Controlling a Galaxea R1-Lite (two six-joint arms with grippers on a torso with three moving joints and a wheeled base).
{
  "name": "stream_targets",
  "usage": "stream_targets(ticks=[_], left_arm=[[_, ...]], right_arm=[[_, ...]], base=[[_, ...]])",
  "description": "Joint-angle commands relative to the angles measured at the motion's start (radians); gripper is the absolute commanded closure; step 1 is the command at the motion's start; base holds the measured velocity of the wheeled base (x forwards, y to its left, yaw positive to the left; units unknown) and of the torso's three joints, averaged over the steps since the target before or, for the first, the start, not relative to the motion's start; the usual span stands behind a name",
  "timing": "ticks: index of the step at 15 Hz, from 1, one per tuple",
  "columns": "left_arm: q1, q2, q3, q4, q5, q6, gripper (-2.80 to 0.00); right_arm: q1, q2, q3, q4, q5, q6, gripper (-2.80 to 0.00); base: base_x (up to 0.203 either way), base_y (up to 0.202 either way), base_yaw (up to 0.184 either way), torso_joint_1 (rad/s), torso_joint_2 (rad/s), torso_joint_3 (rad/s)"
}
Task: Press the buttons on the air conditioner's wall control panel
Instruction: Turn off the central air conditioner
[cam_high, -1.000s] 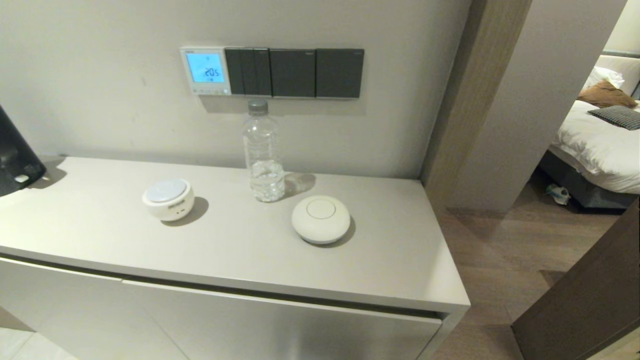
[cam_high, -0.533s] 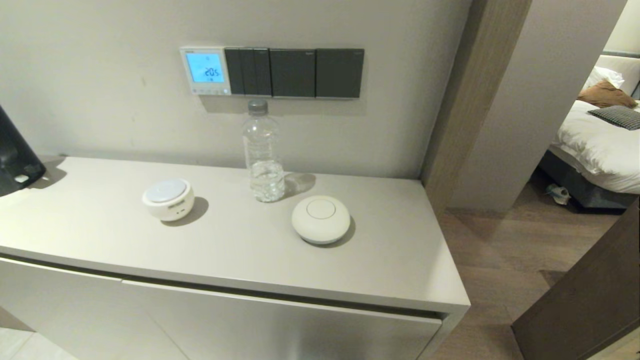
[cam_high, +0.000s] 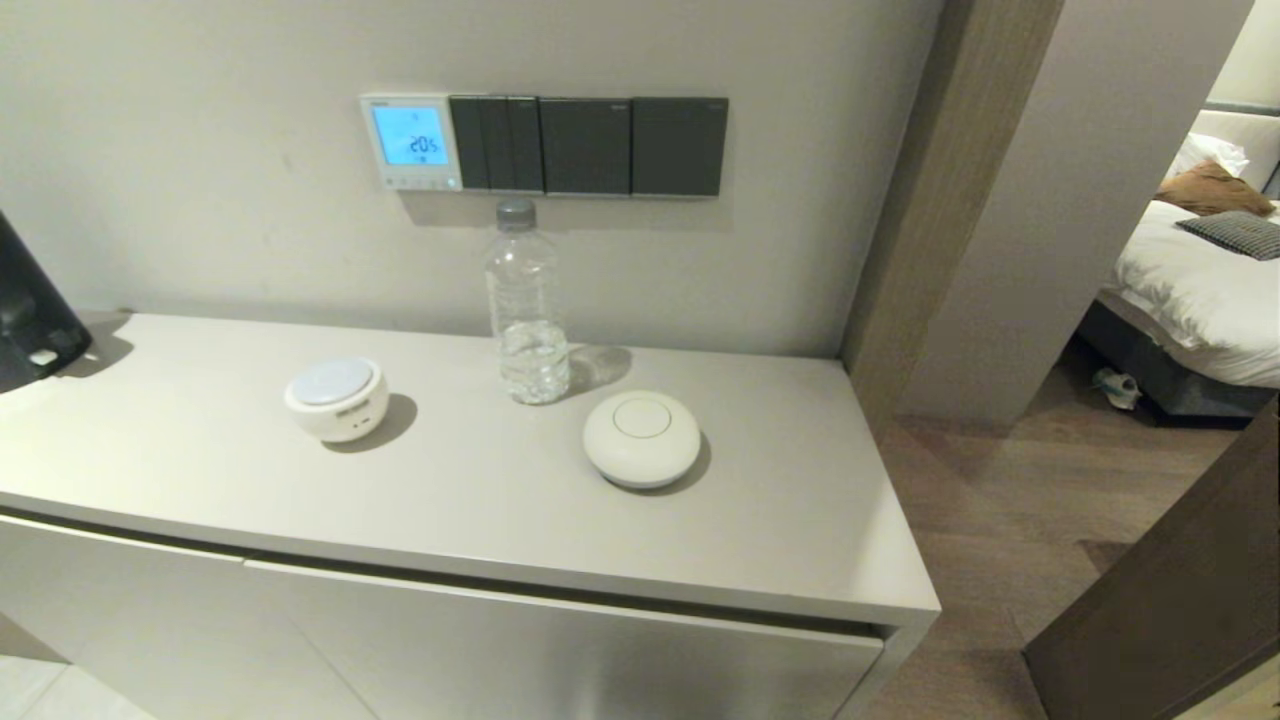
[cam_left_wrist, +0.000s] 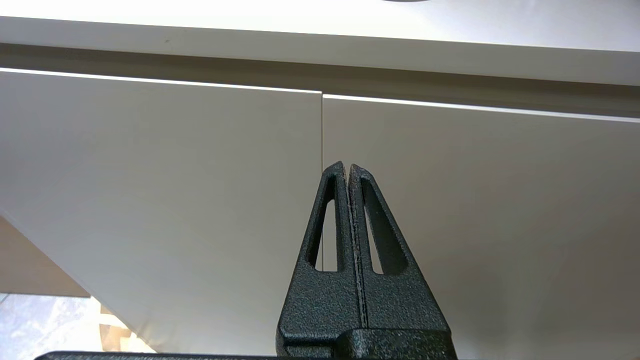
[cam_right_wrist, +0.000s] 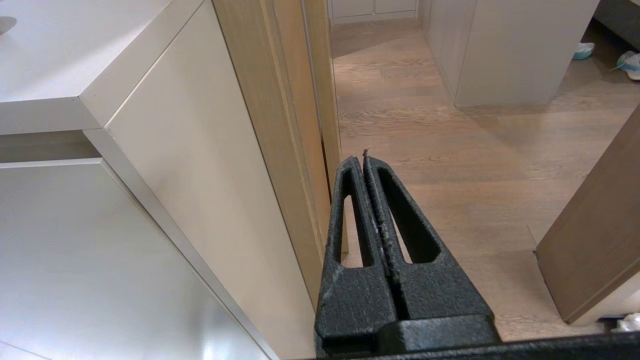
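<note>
On the wall above the table (cam_high: 760, 530), the air conditioner's wall control panel (cam_high: 411, 142) glows blue at the left end of a row of dark grey switch plates (cam_high: 588, 146). The buttons (cam_high: 420, 183) run along its lower edge, too small to count with confidence. A water bottle (cam_high: 525, 305) stands just beneath the switches, between a white speaker (cam_high: 337, 399) and a round white puck (cam_high: 641, 438). Down low, the left gripper (cam_left_wrist: 347, 169) faces the cabinet doors (cam_left_wrist: 200, 200), jaws pressed together. The right gripper (cam_right_wrist: 364, 160) hangs by the table's end near the wooden floor (cam_right_wrist: 450, 165), jaws likewise closed.
</note>
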Motion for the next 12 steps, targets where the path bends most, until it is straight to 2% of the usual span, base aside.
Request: stream_targets(ticks=[1, 12], left_arm=[[0.000, 0.000, 0.000, 0.000, 0.000, 0.000, 0.00], [0.000, 0.000, 0.000, 0.000, 0.000, 0.002, 0.00]], right_arm=[[0.000, 0.001, 0.003, -0.001, 0.000, 0.000, 0.00], [0.000, 0.001, 0.003, -0.001, 0.000, 0.000, 0.00]], base=[[0.000, 0.000, 0.000, 0.000, 0.00, 0.000], [0.000, 0.000, 0.000, 0.000, 0.00, 0.000]])
